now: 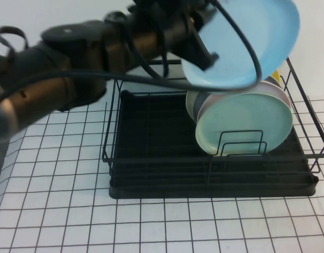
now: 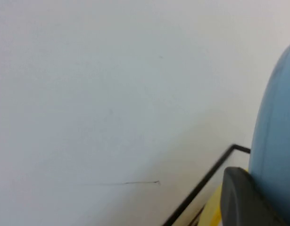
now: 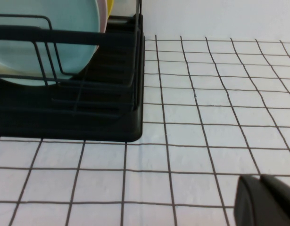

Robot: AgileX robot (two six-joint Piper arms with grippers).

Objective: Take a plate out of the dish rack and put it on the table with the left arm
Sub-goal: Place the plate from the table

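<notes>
Nearest to us in the high view lies the bare grid of the tabletop (image 1: pixel 56 211), white cloth crossed by thin black lines. Beyond it sits the dish rack (image 1: pixel 151 158), its black tray flat on the cloth and a small wire loop holder at its front right. Behind that loop we see the mint-green plate (image 1: pixel 246 118) standing on edge, with further plates stacked close behind it, a pinkish rim and a sliver of the yellow plate (image 1: pixel 276 77) among them. Above these, clear of the rack, we find the plate (image 1: pixel 256 37), sky-blue and tilted, held aloft over the rack's right rear part. The left pincer (image 1: pixel 206 55) is closed on its lower left rim, at the end of the left arm (image 1: pixel 72 63) reaching in from the left. The right pincer (image 3: pixel 265 200) hangs low over the tabletop, just right of the rack; it is shut on nothing.
</notes>
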